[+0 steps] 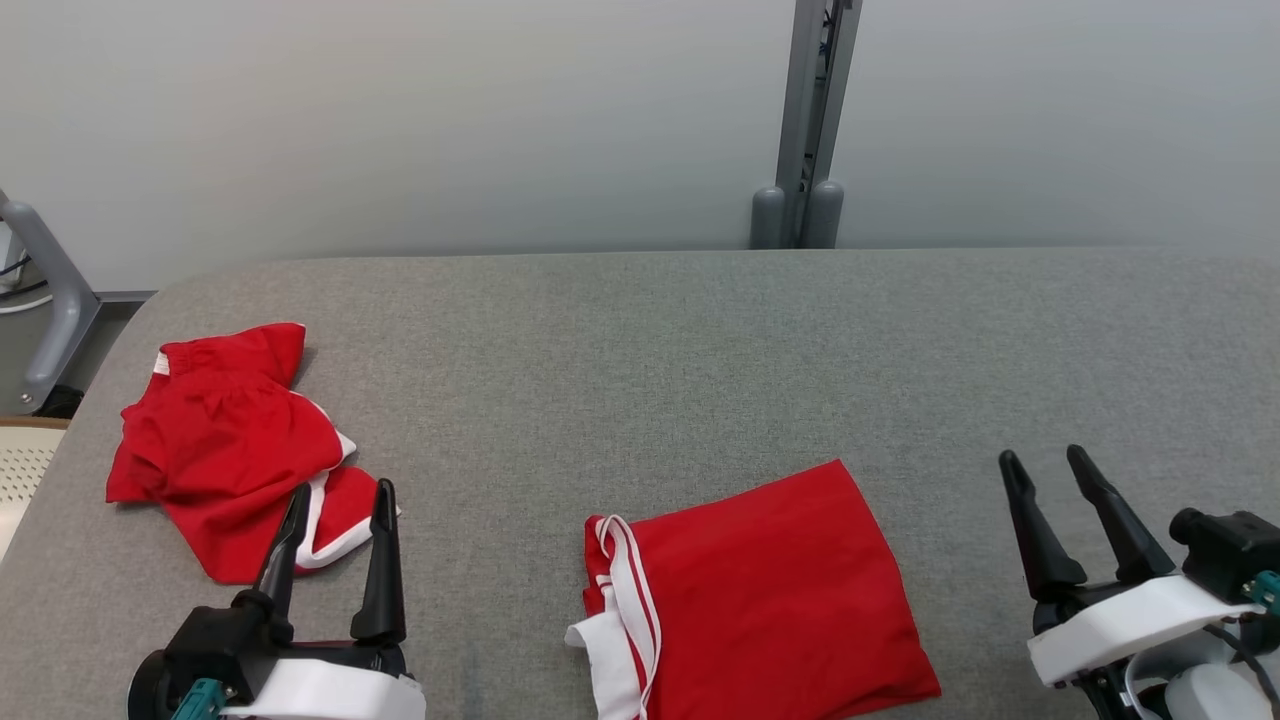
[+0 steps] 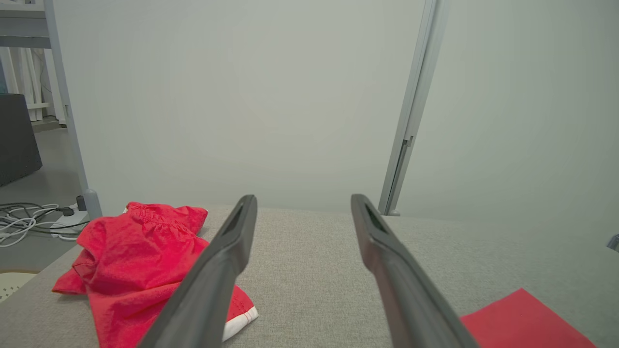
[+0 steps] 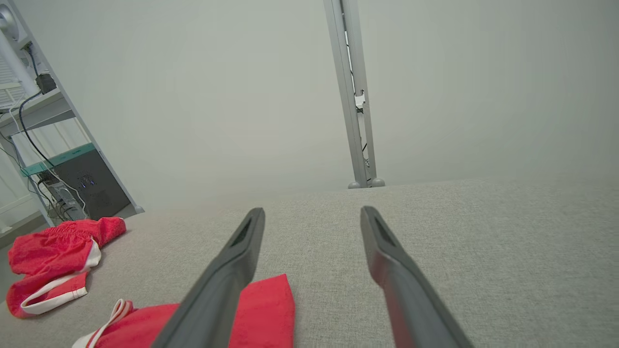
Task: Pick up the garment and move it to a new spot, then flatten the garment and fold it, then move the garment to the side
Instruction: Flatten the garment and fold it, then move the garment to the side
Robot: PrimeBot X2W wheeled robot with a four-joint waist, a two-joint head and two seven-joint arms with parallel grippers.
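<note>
Grey table (image 1: 640, 330): folded garment (image 1: 770, 590) centre-front, crumpled garment (image 1: 220, 440) left; your L gripper (image 1: 342, 490) & R gripper (image 1: 1043, 455) wide open, empty.

Two red garments (image 1: 222, 450) (image 1: 765, 600) (one folded)

Left hand (image 1: 342, 490) and right hand (image 1: 1042, 456) look the same: two long black pointy fingers (image 1: 380, 560), white wrist covers (image 1: 320, 695), teal plugs (image 1: 200, 697).
</note>
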